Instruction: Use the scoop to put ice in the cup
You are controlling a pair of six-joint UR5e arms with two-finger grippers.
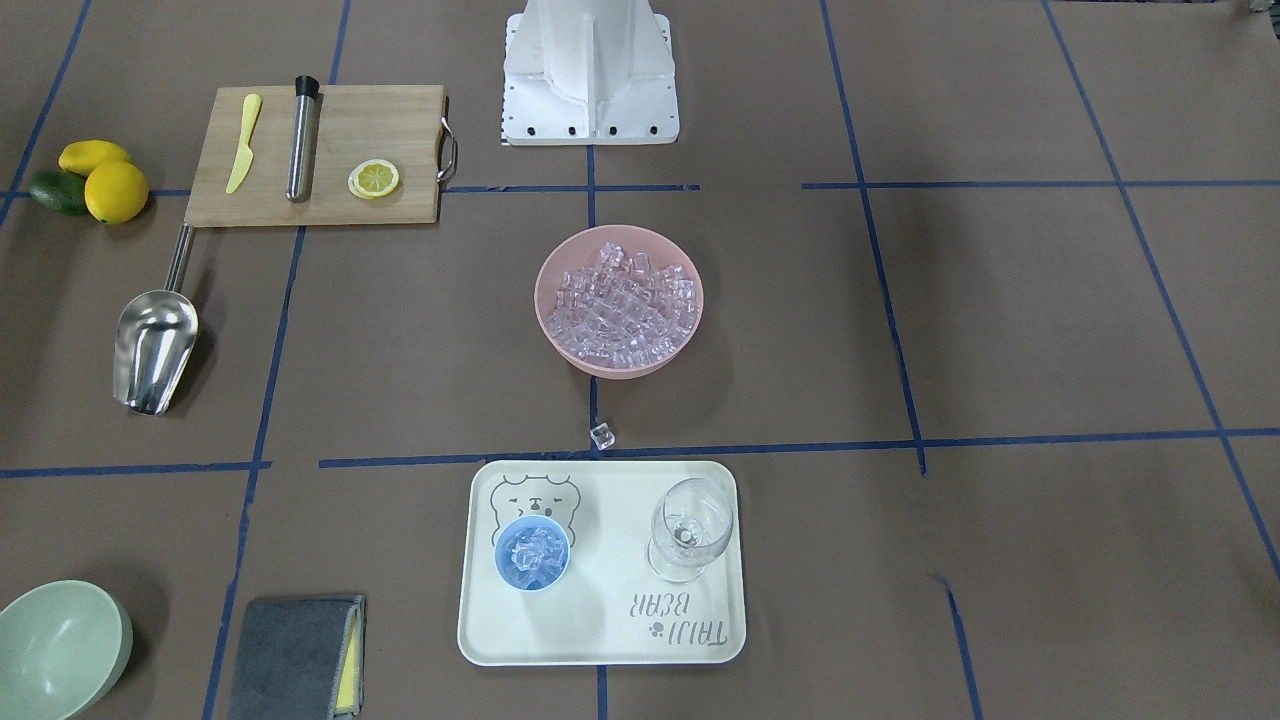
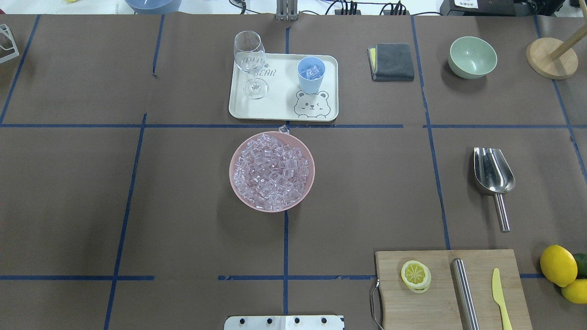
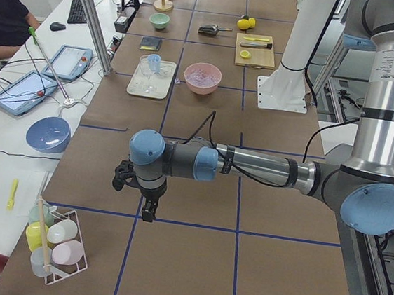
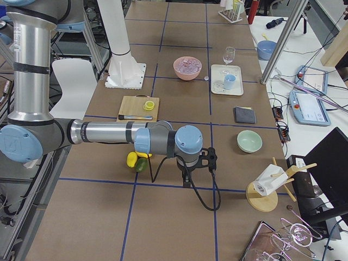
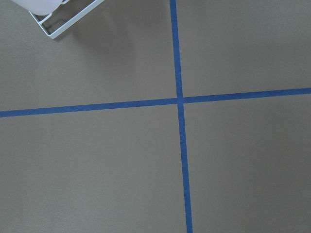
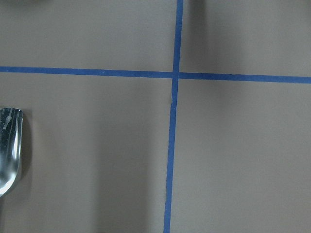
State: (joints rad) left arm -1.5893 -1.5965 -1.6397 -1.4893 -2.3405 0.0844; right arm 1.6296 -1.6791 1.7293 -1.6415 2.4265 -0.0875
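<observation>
The ice (image 1: 620, 300) is heaped in a pink bowl (image 2: 236, 183) at the table's middle. One loose cube (image 1: 603, 435) lies between the bowl and the tray. The light-blue cup (image 1: 534, 553) stands on the tray and holds a few cubes. The steel scoop (image 2: 493, 176) lies flat on the table by itself; its edge shows in the right wrist view (image 6: 8, 145). My left gripper (image 3: 149, 211) hangs over bare table far from these. My right gripper (image 4: 186, 182) hangs near the scoop's end of the table. I cannot tell whether either is open or shut.
A white tray (image 1: 600, 640) also bears a clear wine glass (image 1: 690, 528). A wooden board (image 1: 390, 120) holds a steel cylinder (image 1: 302, 140), lemon slice and yellow knife. Lemons (image 1: 115, 190), a green bowl (image 1: 55, 645) and a grey cloth (image 1: 300, 655) lie around.
</observation>
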